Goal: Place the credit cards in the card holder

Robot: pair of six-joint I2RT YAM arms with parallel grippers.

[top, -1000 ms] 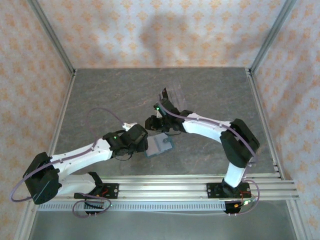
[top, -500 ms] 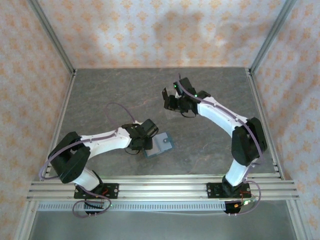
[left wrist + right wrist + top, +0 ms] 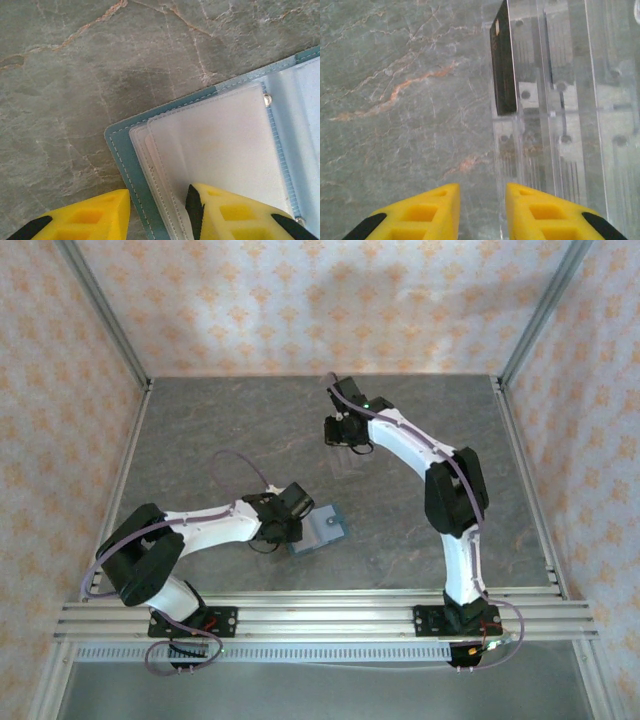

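The card holder (image 3: pixel 125 155) lies open on the table, teal with frosted clear sleeves (image 3: pixel 215 145); in the top view it (image 3: pixel 322 530) sits near the middle front. My left gripper (image 3: pixel 157 212) is open and straddles its left edge, one finger (image 3: pixel 80 217) on the table side, the other (image 3: pixel 235 215) over the sleeves. One black credit card (image 3: pixel 502 65) stands on edge in a clear ridged tray (image 3: pixel 570 125). My right gripper (image 3: pixel 482 212) hovers open in front of the tray's left wall, holding nothing.
The clear tray (image 3: pixel 350 458) stands behind the middle of the grey stone table (image 3: pixel 200 440), under the right gripper (image 3: pixel 340 435). The left gripper (image 3: pixel 293 518) is at the wallet's left side. Metal frame posts and patterned walls bound the table.
The right arm has swung from the wallet back to the clear tray. The left gripper stays at the wallet's edge and its jaws have narrowed.
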